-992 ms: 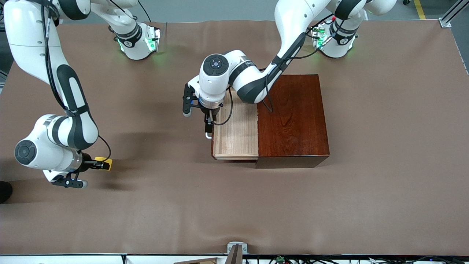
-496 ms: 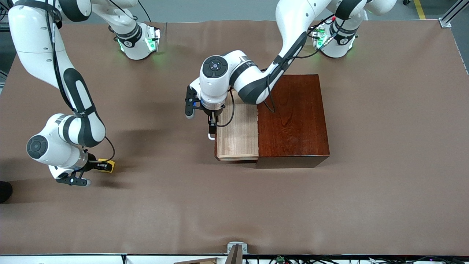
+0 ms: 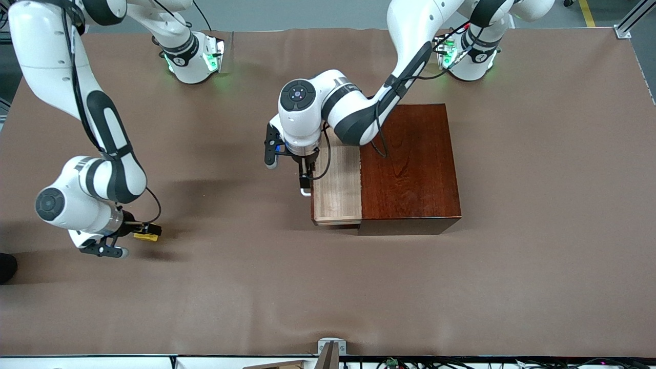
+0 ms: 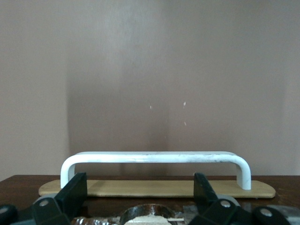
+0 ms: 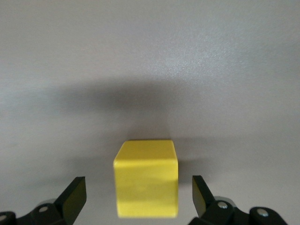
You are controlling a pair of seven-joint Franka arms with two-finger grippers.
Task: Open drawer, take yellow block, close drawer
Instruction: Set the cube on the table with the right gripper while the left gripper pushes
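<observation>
Drawer: the pale light-wood drawer [image 3: 335,187] with its white U-shaped bar handle [image 4: 154,159] stood partly out of the glossy dark reddish-brown wooden box [image 3: 407,166] toward the right arm's end of the brown table [image 3: 328,287].
Drawer handling: rigid and probably light on its slides; the stiff bar handle or the drawer front looked the best place to press or hold.
Yellow block: the small bright yellow cube [image 5: 146,177] was out of the drawer, resting on the table near the right arm's end, well apart from the box.
Block handling: likely light, hard and smooth-faced, so best taken square across two flat sides.
Left claw: the left claw [image 3: 305,179] was at the drawer front, fingers spread, the handle running across in front of them, gripping nothing visible.
Right claw: the right claw [image 5: 139,199] was low over the block, fingers spread wider than it and clear of both sides, holding nothing.
</observation>
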